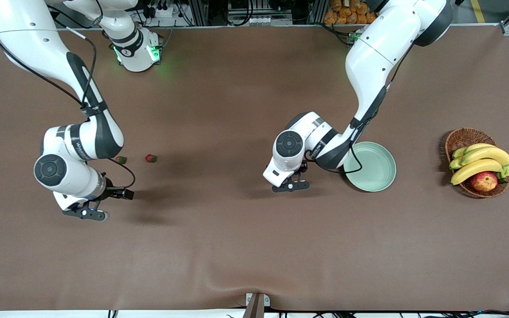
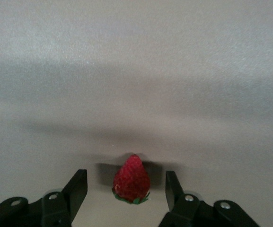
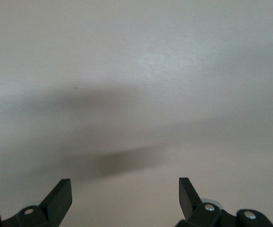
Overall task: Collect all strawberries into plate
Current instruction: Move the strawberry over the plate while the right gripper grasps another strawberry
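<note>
1. Right arm's end. Your right gripper (image 1: 87, 214) hangs over bare cloth with its fingers released and nothing between them; this arm is moving. Two small red strawberries with green caps lie loose on the table beside its wrist: one (image 1: 121, 160) is half tucked under the forearm, the other (image 1: 150, 158) is just beside it. Risk: the wrist or its slack black cable (image 1: 128, 174) could sweep or roll the tucked berry if the arm swings.

2. Centre. Your left gripper (image 1: 290, 185) stands with its fingers spread either side of the third strawberry (image 2: 132, 180), which lies on the table without visibly touching either pad. Risk: the berry is tapered and soft, so a hard or off-centre squeeze could bruise it or squirt it out.

3. The round pale mint-green plate (image 1: 376, 174) lies just beside that arm, and no berry shows on it. The arm's body and cable overlap its rim, so a careless lift may drag or shift it.

4. Left arm's end. A brown wicker basket (image 1: 460, 138) of yellow bananas (image 1: 480, 161) and a red-yellow apple (image 1: 484, 181) stands well apart and poses no hazard.

5. Surface and room. The brown table cloth (image 1: 237, 247) is matte, with a ripple at the camera's edge. Metal framing and cables run along the robots' edge.
</note>
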Tool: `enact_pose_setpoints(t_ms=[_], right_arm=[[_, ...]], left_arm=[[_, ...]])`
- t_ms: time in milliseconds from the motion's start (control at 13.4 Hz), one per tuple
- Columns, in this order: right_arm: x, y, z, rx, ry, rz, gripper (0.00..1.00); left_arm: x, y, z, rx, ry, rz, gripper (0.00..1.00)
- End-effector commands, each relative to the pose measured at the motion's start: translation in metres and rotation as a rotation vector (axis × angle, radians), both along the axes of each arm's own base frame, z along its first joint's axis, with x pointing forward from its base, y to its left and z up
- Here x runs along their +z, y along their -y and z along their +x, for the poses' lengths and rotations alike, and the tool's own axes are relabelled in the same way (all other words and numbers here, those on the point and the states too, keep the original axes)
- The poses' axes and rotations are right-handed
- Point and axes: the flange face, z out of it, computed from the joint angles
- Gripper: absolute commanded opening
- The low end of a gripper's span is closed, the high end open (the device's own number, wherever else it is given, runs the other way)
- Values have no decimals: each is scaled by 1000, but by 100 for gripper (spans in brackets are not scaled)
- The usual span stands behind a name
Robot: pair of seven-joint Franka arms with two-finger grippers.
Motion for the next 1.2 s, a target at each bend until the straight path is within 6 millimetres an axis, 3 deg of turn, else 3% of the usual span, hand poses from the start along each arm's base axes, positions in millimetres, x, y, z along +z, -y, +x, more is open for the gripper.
enact_pose_setpoints(t_ms=[0,75,150,224,299,449,673,823,898,1122], right_arm=[[-8,34,-6,21,5,13,100],[-14,31,-8,18,-9,26,100],[-24,16,-19,29,-37,43,100],[-31,-10,-33,64,-65,56,100],[-35,-23,-47,88,-91,58,100],[-51,-49,-71,133,-145,62,100],[-71,-73,-92,154,-196,55,100],[-82,-71,-104,131,-226,60,100],[-85,-70,-109,123,-240,65,100],[-91,-70,-118,79,-269,99,100]], left_arm=[[-1,1,-3,13,8,9,60],[0,2,-4,10,9,8,54],[0,1,-3,11,8,10,40],[1,1,-3,7,9,8,18],[3,-1,-1,6,11,7,0],[14,-10,9,11,24,3,0],[68,-50,29,30,32,-5,0],[100,-103,37,3,5,2,0],[108,-139,40,-27,-9,4,0],[101,-234,42,-118,-73,-8,0]])
